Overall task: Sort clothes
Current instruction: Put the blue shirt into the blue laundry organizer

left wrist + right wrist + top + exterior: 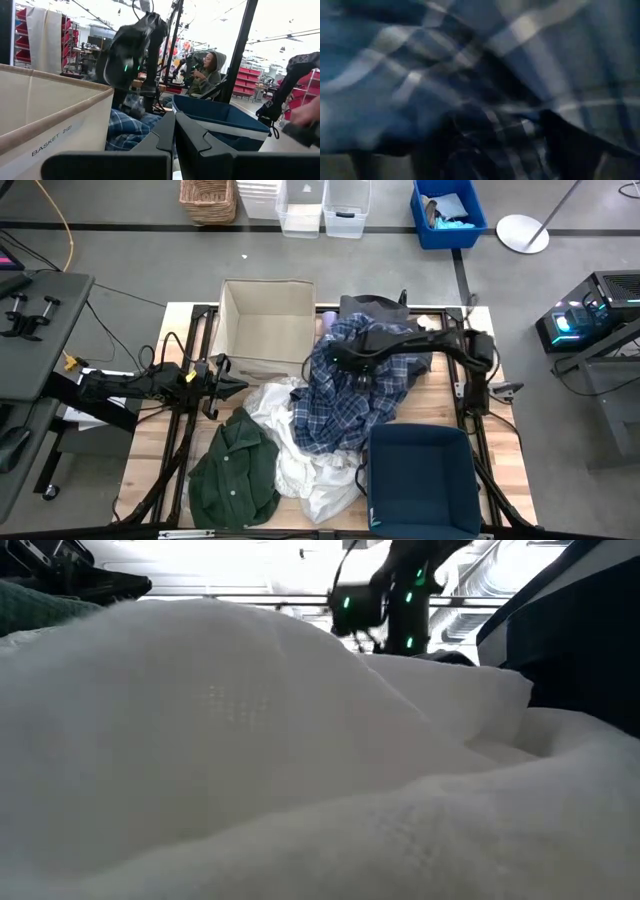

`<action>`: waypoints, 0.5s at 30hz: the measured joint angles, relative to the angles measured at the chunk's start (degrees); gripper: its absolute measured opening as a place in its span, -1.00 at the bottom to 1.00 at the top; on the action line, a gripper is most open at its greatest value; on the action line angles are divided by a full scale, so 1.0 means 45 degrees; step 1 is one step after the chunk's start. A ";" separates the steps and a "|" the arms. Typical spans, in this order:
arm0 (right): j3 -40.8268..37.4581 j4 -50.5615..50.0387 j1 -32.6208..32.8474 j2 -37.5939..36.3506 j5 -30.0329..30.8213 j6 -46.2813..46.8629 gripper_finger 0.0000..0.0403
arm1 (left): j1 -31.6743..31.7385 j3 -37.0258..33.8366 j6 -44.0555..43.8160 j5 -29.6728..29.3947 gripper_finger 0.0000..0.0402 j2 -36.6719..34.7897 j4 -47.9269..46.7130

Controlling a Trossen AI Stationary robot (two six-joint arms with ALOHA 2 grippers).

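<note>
The blue-and-white plaid shirt (350,395) lies heaped at the table's middle, over white thin fabric (300,455) that fills the low view (250,760). The dark green buttoned shirt (235,470) lies at the near left. The dark grey garment (372,308) lies at the far middle. My right gripper (335,360) is down on the plaid heap, and plaid cloth (480,75) fills its wrist view. My left gripper (238,385) is shut and empty, level, left of the heap, beside the beige basket.
A beige fabric basket (265,325) stands at the far left and a dark blue basket (420,475) at the near right. Beyond the table are clear bins (325,205), a wicker basket (208,200) and a seated person (207,72).
</note>
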 joint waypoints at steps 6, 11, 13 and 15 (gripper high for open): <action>0.0170 0.0235 -0.0024 0.0309 -0.1321 0.1167 -0.86 | 0.0002 0.0000 0.0004 0.0000 -1.00 0.0002 -0.0007; 0.2646 -0.0717 0.0397 -0.1736 -0.1373 0.1828 -0.96 | 0.0002 0.0000 0.0002 -0.0003 -1.00 -0.0003 -0.0002; 0.4025 -0.0795 0.0624 -0.2837 -0.1356 0.1873 -0.97 | 0.0002 0.0000 0.0005 -0.0005 -1.00 0.0002 -0.0002; 0.5484 -0.0904 0.0835 -0.3800 -0.1435 0.2242 -0.97 | 0.0002 0.0000 0.0000 -0.0005 -1.00 0.0002 -0.0002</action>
